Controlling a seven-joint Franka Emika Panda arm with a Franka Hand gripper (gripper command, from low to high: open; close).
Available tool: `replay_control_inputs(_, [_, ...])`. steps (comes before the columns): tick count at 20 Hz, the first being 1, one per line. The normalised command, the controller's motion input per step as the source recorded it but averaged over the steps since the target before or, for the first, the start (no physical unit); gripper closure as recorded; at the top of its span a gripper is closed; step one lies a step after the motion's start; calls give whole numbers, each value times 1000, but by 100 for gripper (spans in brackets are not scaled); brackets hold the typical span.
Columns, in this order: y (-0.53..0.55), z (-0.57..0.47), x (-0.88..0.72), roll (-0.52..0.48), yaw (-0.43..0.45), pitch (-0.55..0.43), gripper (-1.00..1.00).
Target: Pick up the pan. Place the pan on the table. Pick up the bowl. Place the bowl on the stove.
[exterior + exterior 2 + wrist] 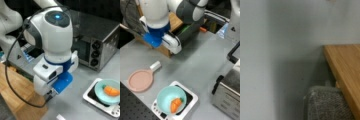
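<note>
The pinkish-brown pan (140, 80) lies flat on the grey table (202, 62) at a front view's left, its white stub handle pointing towards the arm. The teal bowl (171, 100) with an orange piece of food sits on the stove (191, 98). Both show at a front view's lower right, the bowl (107, 91) resting on the stove (90, 96). My gripper (176, 47) hangs over the edge of the wooden block, well away from the pan and the bowl and touching neither. It shows as a white hand (48, 93) with blue fingers. No fingers appear in the wrist view.
A steel toaster oven (97, 50) with knobs stands behind the stove, also at a front view's right (227, 90). A light wooden block (17, 90) lies under the arm, its corner in the wrist view (347, 67) above a grey fuzzy object (327, 105).
</note>
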Motion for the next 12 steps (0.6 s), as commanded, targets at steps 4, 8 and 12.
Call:
replay_control_inputs(4, [338,138,-58,110,-235,46,-100])
replay_control_inputs(8, [359,49,-126,83,-223,-5,-100])
replay_control_inputs(12, [401,64,-243,86,-209,-35,-100])
